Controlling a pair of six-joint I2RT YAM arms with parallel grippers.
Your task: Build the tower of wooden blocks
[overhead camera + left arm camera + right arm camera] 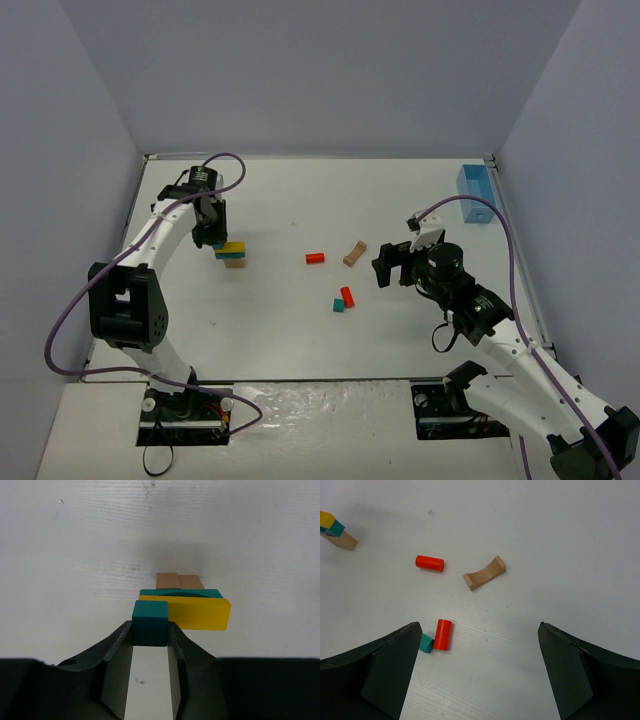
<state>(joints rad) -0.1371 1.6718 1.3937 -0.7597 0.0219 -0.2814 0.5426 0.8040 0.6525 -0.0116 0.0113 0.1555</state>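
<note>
The tower (200,614) could be toppled if nudged by the cube (150,622) clamped in the left jaws; the right jaws were spread wide, empty.

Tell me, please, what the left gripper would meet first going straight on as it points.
Probably the yellow rectangular wooden block, hit by the teal wooden cube in the left gripper; depth is unclear.

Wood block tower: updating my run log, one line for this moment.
left gripper: shut on teal cube | wood block tower: tan, teal, yellow | right gripper: open | loose: red cylinders, tan arch, teal block
</note>
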